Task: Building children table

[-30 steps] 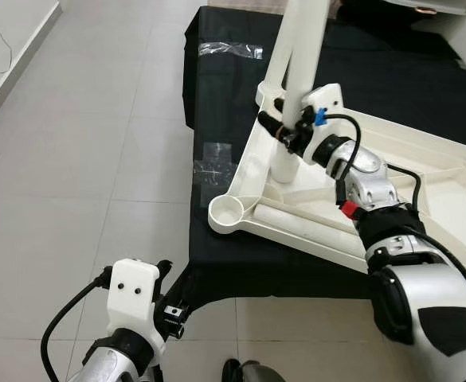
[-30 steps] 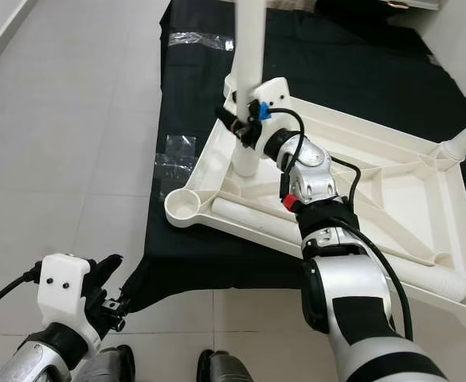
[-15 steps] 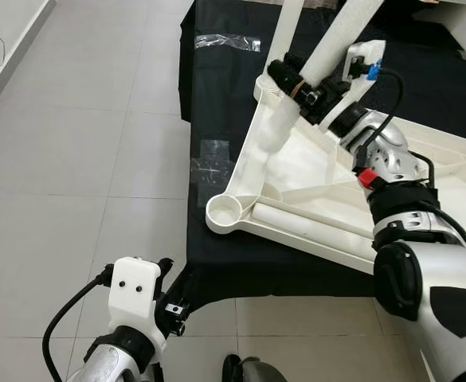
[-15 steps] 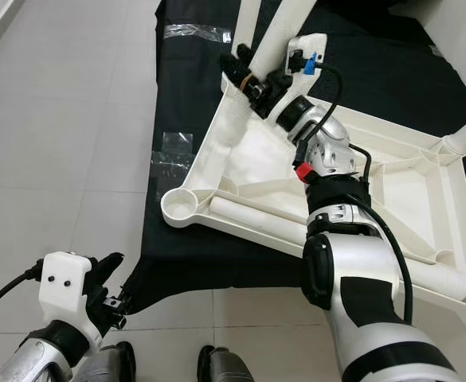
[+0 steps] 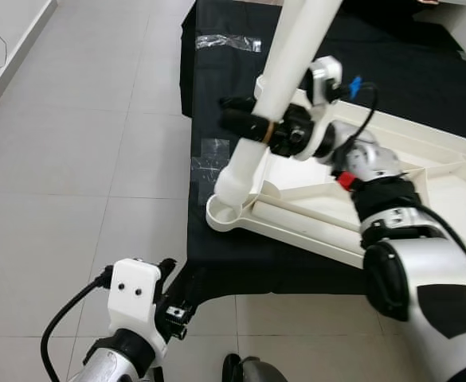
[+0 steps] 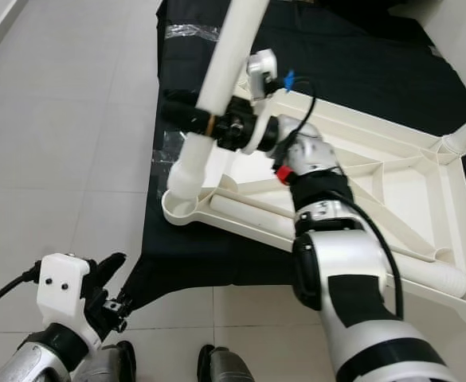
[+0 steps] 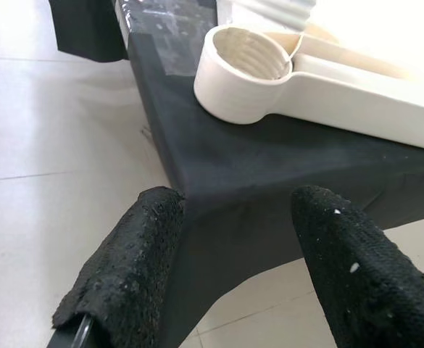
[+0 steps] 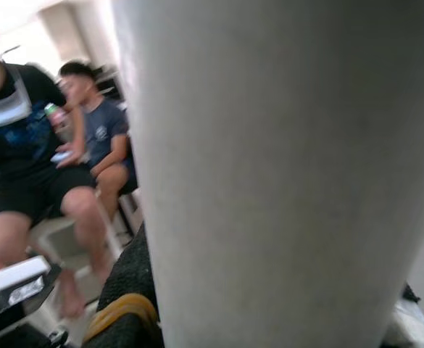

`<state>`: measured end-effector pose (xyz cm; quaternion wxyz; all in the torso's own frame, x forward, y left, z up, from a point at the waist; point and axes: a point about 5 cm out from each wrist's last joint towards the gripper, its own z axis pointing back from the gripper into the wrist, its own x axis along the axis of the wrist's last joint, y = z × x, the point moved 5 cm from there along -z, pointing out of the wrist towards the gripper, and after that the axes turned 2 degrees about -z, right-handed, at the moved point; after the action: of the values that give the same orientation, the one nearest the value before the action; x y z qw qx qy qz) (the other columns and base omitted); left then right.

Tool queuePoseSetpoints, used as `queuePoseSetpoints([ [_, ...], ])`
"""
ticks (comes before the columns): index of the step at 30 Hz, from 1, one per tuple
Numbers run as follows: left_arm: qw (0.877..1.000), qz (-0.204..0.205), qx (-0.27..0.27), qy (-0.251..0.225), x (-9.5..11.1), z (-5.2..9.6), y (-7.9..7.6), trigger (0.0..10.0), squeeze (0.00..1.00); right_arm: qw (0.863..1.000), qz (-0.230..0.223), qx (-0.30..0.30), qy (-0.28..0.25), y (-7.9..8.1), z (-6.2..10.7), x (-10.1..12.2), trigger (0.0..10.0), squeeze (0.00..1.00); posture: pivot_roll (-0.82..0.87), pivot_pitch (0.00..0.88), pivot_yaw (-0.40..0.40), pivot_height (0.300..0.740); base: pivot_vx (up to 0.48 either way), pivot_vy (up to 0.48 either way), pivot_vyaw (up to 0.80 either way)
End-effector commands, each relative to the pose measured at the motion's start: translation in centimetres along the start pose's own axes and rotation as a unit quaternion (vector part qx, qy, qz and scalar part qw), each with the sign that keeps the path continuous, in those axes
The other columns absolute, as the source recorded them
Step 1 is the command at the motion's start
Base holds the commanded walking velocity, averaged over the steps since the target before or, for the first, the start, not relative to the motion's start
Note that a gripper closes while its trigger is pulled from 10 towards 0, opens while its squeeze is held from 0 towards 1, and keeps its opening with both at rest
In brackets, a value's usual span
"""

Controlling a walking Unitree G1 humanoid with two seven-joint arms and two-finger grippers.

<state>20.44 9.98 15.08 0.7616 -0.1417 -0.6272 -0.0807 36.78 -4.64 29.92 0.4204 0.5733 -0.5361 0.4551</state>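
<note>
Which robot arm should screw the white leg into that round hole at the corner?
The right. Its gripper already holds the long white plastic leg, whose lower end sits at the round threaded corner socket. The left gripper hangs low, jaws open.

Silver arms, black-fingered right tool point(image 5: 244, 126)

- A black cloth point(image 5: 240, 103) covers the low platform, its edge hanging to the tile floor point(image 5: 81, 159).
- Clear plastic wrap point(image 5: 229, 41) lies at 12 o'clock.
- Two seated people point(image 8: 52, 145) are blurred.
</note>
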Motion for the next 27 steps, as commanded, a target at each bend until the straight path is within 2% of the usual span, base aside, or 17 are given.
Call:
queuePoseSetpoints([
  [1,1.000,0.001,-0.008,0.007,-0.2,0.3,-0.3,10.0,0.00,0.999,0.021,0.027,0.018,0.6,-0.3,-0.1,10.0,0.00,0.13,0.263,-0.145,0.740,0.000,0.000,0.00],
  [6,1.000,0.003,-0.005,0.009,-0.3,0.3,-0.3,10.0,0.00,0.998,0.030,0.042,0.028,0.8,-1.3,-1.0,10.0,0.00,0.13,0.265,-0.143,0.740,0.000,0.000,0.00],
  [11,1.000,0.002,-0.005,0.009,-0.3,0.3,-0.3,10.0,0.00,0.997,0.036,0.051,0.051,1.1,-1.3,-2.2,10.0,0.00,0.13,0.267,-0.145,0.740,0.000,0.000,0.00],
  [15,1.000,0.003,-0.004,0.010,-0.4,0.3,-0.3,10.0,0.00,0.995,0.045,0.041,0.082,0.9,-0.3,-3.0,10.0,0.00,0.13,0.265,-0.147,0.740,0.000,0.000,0.00],
  [19,1.000,0.004,-0.003,0.011,-0.5,0.2,-0.2,10.0,0.00,0.995,0.053,0.027,0.085,0.7,0.7,-2.6,10.0,0.00,0.13,0.264,-0.147,0.740,0.000,0.000,0.00],
  [27,1.000,0.003,-0.003,0.010,-0.4,0.2,-0.2,10.0,0.00,0.993,0.064,0.017,0.098,0.6,1.5,-2.8,10.0,0.00,0.13,0.264,-0.143,0.740,0.000,0.000,0.00],
])
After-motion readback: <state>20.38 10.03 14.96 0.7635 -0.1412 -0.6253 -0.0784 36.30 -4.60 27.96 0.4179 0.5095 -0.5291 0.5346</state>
